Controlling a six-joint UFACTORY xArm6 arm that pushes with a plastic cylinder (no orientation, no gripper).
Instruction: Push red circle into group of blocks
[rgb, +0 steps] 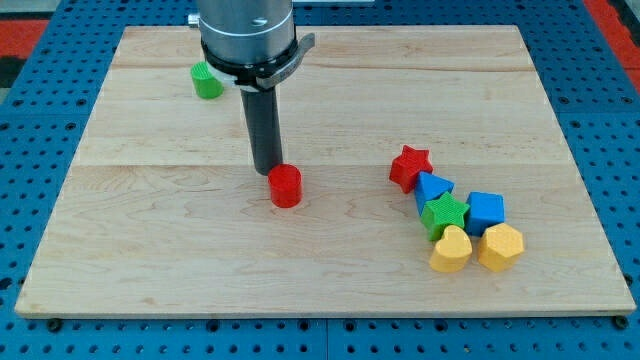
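Observation:
The red circle (286, 186) is a short red cylinder standing a little left of the board's middle. My tip (267, 171) is right beside it on its upper left, touching or nearly touching it. The group of blocks lies at the view's lower right: a red star (410, 166), a blue triangular block (433, 187), a green star (445, 213), a blue cube (487, 210), a yellow heart (451, 250) and a yellow hexagon (501, 247), packed together. A wide gap of board separates the red circle from the group.
A green circle (208, 80) stands alone at the view's upper left, left of the arm's body. The wooden board (150, 250) lies on a blue perforated table (20, 200).

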